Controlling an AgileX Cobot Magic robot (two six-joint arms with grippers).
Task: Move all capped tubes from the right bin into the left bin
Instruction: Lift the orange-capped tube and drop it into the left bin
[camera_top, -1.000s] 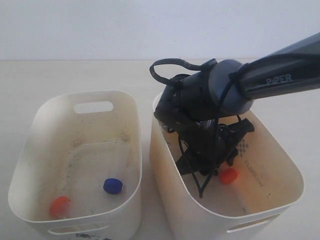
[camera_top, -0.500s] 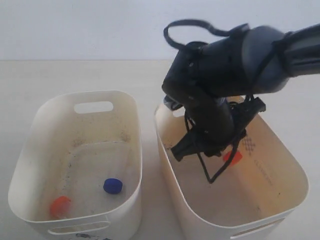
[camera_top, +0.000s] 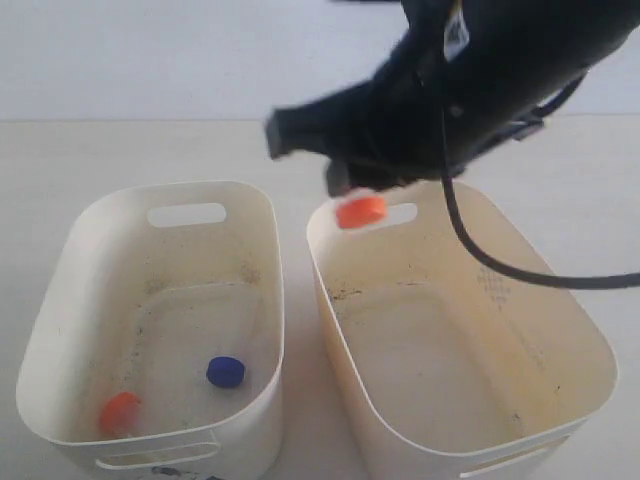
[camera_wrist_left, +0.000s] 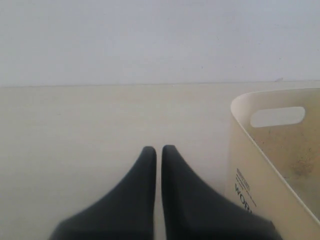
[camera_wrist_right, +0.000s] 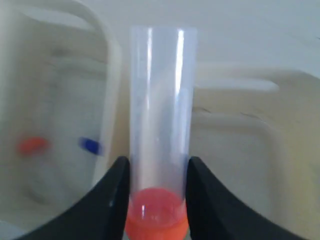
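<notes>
Orange-capped tube, exterior view: it is now hanging above the back rim of the right bin, carried by the blurred right pincer, which a second ago was reaching down to the bin's floor beside it. No other tube is showing in that bin. An orange cap and a blue cap are lying in the left bin, unmoved.

Left wrist view: the left pincer is resting closed on nothing, over bare tabletop beside the left bin.

Right wrist view: the right pincer is clamping the tube just above its cap, with both bins lying blurred beyond.

The lift appears done, and the carry across to the left bin is judged to be the remaining step.
</notes>
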